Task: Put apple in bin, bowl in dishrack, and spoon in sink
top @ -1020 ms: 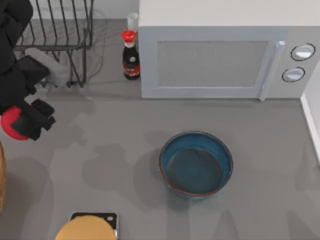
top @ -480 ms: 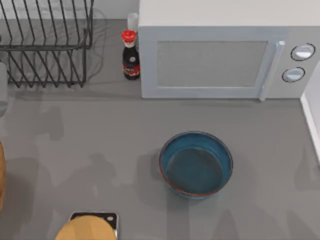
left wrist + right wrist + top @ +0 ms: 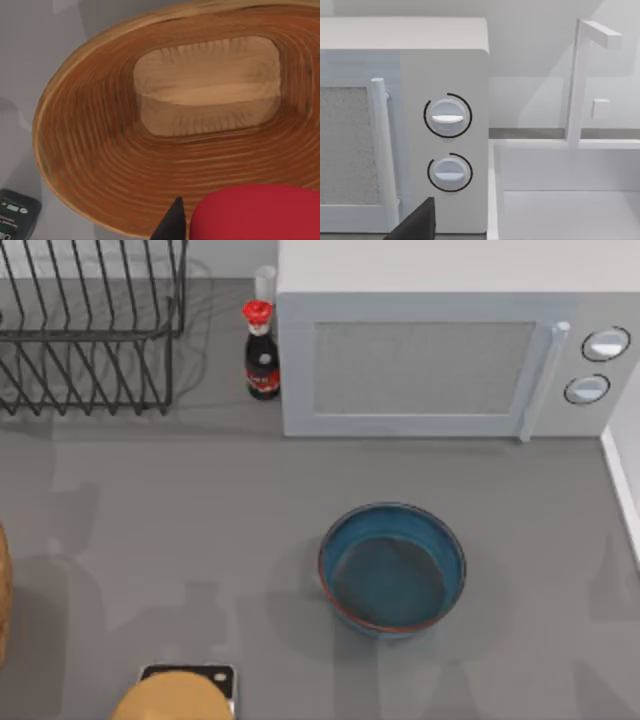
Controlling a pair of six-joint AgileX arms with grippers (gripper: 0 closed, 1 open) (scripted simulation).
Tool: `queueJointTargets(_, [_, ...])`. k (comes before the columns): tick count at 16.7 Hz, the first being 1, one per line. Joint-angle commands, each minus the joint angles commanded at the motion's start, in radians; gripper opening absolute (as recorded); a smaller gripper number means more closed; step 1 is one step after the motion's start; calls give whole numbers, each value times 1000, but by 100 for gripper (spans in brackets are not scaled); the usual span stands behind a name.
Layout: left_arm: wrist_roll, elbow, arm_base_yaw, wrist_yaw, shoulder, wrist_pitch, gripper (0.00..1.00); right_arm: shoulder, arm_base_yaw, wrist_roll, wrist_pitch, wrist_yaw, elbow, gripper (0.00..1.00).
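— left wrist view puts the small smooth bright red apple (image 3: pixel 252 212) over the wide woven brown wicker bin (image 3: pixel 100 165), with one dark fingertip (image 3: pixel 172 225) of the left gripper just beside it. i can't tell if the fingers are clenched on the fruit.

— the risk: released off-centre, it strikes the sloping wall and rolls out.

— and the right gripper?

— by the white microwave (image 3: pixel 405 125) and white sink (image 3: pixel 560 210); finger state unclear. the teal-blue deep bowl (image 3: pixel 392 568) waits mid-table, the black wire dishrack (image 3: pixel 90 330) far left.
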Motion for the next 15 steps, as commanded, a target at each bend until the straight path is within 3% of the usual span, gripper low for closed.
queueJointTargets(7, [5,-15,-5,-1,3,19,0,0,0,0,0,0,0,100])
queueJointTargets(15, [12,-247,9,0,31,279,0,0,0,0,0,0,0,100])
